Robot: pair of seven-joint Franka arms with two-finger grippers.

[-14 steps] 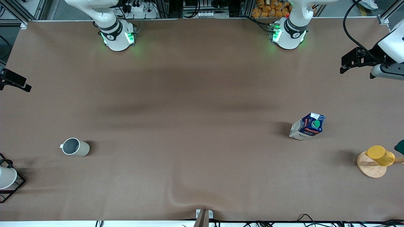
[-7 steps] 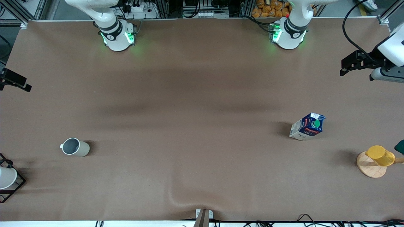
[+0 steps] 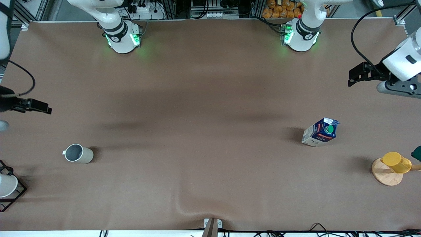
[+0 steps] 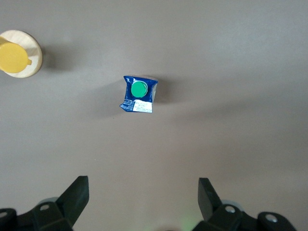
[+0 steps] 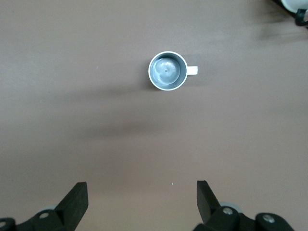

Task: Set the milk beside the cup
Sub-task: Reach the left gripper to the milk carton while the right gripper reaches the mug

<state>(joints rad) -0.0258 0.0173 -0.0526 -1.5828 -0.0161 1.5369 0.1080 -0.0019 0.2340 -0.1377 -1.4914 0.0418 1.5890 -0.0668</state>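
The milk (image 3: 320, 132), a dark-blue and white carton with a green cap, stands upright on the table toward the left arm's end. It also shows in the left wrist view (image 4: 139, 94). The cup (image 3: 78, 153), grey-beige with a white handle tab, stands toward the right arm's end and shows in the right wrist view (image 5: 167, 70). My left gripper (image 4: 143, 182) is open and empty, high over bare table, apart from the milk; in the front view it (image 3: 393, 88) is at the table's end. My right gripper (image 5: 140, 187) is open and empty, high over bare table, apart from the cup.
A yellow cup (image 3: 396, 162) sits on a round wooden stand (image 3: 383, 176) at the left arm's end, nearer to the camera than the milk. A white cup (image 3: 6, 185) sits in a black wire rack at the right arm's end. The table cover has a fold (image 3: 184, 207) near the front edge.
The left arm's hand has shifted inward over the table. The right arm's hand has come farther into view, toward the cup's side. The milk and the cup have not moved.
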